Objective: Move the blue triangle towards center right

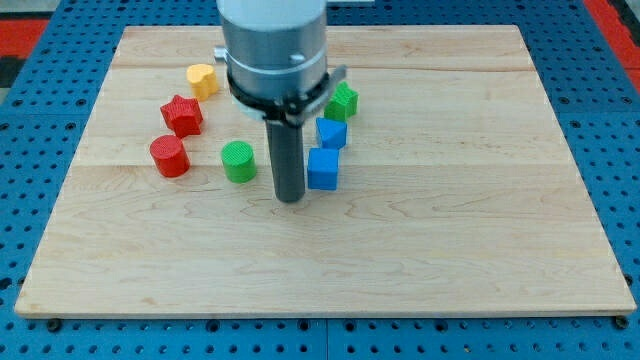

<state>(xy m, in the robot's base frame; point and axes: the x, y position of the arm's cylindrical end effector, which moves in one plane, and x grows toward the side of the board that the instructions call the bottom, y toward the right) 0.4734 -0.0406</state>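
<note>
Two blue blocks sit just right of the board's middle. The lower blue block (323, 168) looks like a cube. The upper blue block (331, 133) is a little smaller, and I cannot tell whether it is the triangle. They stand close together, the upper one toward the view's top right of the lower. My tip (290, 199) rests on the board at the lower blue block's left side, very close to it or touching. The arm's grey body hides the board behind the rod.
A green cylinder (238, 161) stands left of my tip. A red cylinder (169, 156), a red star (182, 115) and a yellow heart (202, 79) lie at the upper left. A green block (343, 100) is partly hidden by the arm above the blue blocks. The wooden board (450, 220) lies on a blue pegboard.
</note>
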